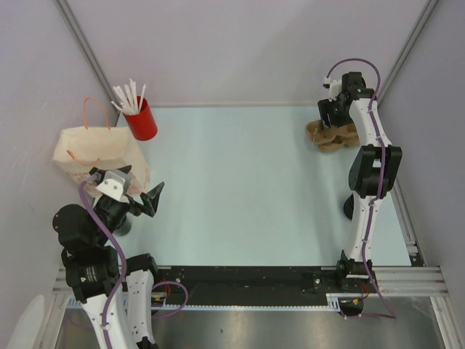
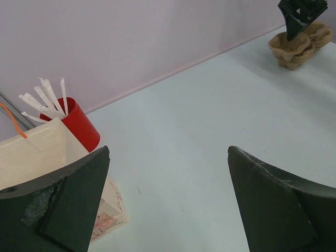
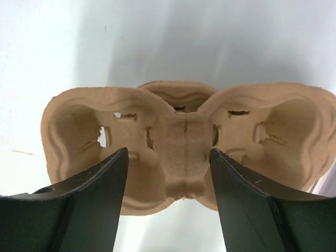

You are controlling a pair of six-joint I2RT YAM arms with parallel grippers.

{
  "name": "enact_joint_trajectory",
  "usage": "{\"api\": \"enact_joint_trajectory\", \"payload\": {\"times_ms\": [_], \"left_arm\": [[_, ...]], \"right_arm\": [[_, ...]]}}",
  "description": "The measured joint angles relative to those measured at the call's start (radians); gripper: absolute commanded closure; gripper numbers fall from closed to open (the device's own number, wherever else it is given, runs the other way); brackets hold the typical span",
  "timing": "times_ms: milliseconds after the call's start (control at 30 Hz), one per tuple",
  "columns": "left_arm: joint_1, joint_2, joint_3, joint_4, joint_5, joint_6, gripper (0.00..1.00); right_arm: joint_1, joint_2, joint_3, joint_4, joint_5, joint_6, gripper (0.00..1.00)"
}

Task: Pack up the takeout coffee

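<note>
Top external view puts a cream paper bag (image 1: 94, 151) with thin orange handles at the far left of the pale desk (image 1: 240, 182); what is inside it does not show. Touching or just beside its back right corner stands a red cup (image 1: 143, 122) holding a bunch of white straws (image 1: 128, 96) that fan up and to the left. The left wrist view shows the same cup (image 2: 79, 125) behind the bag (image 2: 37, 152), whose lower end carries a reddish print. The left pincer (image 1: 143, 199) hangs just right of the bag's near corner, its jaws spread wide with only bare desk and a corner of the bag showing between them (image 2: 168, 151). Just below it, tucked against the left arm and mostly covered by it, sits a small dark smoky-grey round shape (image 1: 122, 224) that appears to be the takeout coffee, out on the desk near the bag; too little shows to be sure. Well across the desk, a black round piece (image 1: 350, 209) peeks out beside the right arm. At the far right corner lies a brown pulp cup carrier (image 1: 328, 137). The right pincer (image 1: 333, 110) reaches down onto it, and the right wrist view shows its fingers (image 3: 102, 189) set either side of the carrier's middle ridge (image 3: 184, 142), each in a well; I cannot tell whether they clamp it.
</note>
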Motion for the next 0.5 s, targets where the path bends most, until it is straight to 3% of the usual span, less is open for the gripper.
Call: {"api": "enact_joint_trajectory", "payload": {"times_ms": [500], "left_arm": [[0.005, 0.001, -0.002, 0.0, 0.001, 0.0, 0.01]], "right_arm": [[0.004, 0.062, 0.079, -0.081, 0.047, -0.004, 0.34]]}}
